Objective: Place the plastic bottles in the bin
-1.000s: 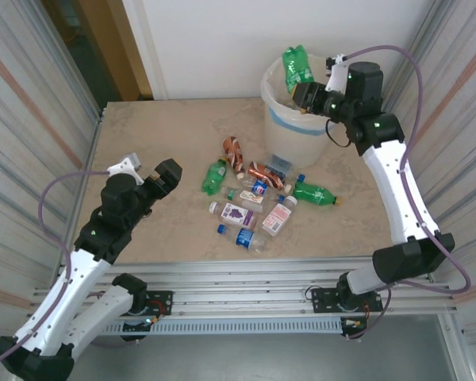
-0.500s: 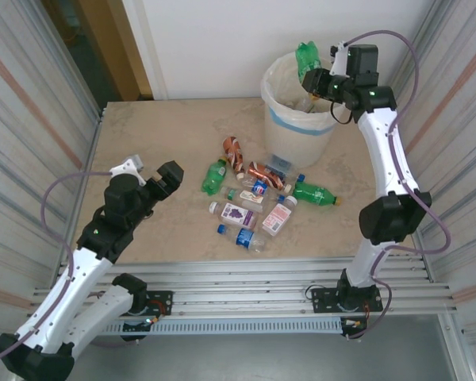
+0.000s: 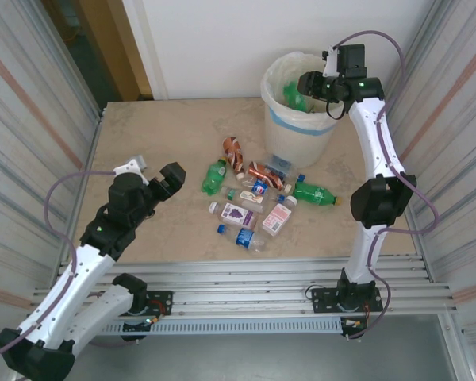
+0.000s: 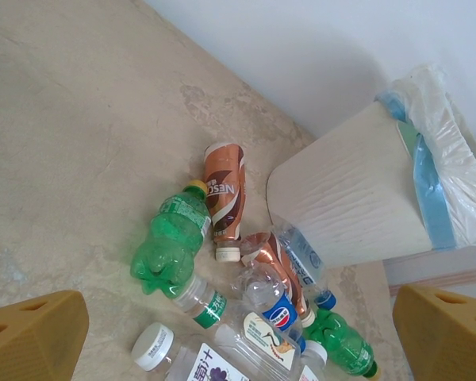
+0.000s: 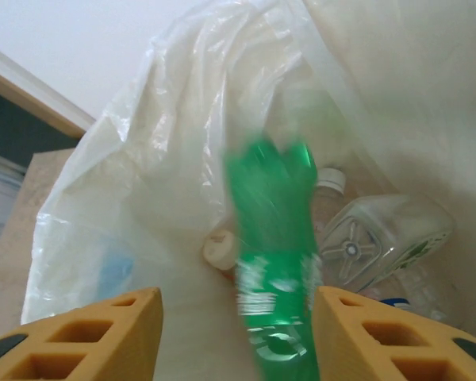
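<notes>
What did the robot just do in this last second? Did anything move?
The right fingers shifted a little further over the bin, opened and let go of the green bottle, which is now dropping, blurred, into the liner. The left fingers stayed open and hovering, and the bottles on the table lie where they were.

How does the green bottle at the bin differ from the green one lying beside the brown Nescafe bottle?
The blurred green bottle is apparently dropping end-on into the lined bin, between the right gripper's parted fingers. The other green bottle looks sharp and lies on its side on the table, untouched. Both are translucent green plastic.
</notes>
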Controlling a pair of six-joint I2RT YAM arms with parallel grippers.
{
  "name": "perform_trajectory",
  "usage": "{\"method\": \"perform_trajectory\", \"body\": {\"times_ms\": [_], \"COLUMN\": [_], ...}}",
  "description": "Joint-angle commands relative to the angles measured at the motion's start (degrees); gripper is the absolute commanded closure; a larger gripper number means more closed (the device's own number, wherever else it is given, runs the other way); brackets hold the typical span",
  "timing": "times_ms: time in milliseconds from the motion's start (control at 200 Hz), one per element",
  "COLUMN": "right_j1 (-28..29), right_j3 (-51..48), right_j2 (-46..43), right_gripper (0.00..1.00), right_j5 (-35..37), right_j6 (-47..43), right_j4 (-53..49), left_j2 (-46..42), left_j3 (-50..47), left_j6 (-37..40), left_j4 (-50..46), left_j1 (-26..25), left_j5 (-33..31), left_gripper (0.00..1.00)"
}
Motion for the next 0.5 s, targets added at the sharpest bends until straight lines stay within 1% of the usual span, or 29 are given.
{"method": "perform_trajectory", "body": {"times_ms": [0,160,346,496], "right_j1": [0.1,0.0,0.2,0.4], "right_j3": [2.3,3.5,6.6,6.9], "right_j2": [1.2,1.4,0.9,-1.5], "right_gripper": [0.44,0.4,0.34,0.25], "right_j5": [0.7,0.7,1.6,3.0], "right_j6": [-1.6,-2.0,-2.8,-3.4], "right_j4": [-1.2,-2.0,-4.2,-5.5], "left_j2": [0.5,1.4,3.8,8.6], "left_j3": [0.5,1.2,2.9,6.3], "left_j6": [1.9,2.7,5.4,11.1], "left_j4": [-1.0,-1.5,-3.4,-6.1], "left_j1": [0.2,0.2,0.2,0.2], "left_j5": [0.8,1.1,1.4,3.8], "left_gripper": [0.01,0.01,0.01,0.01]}}
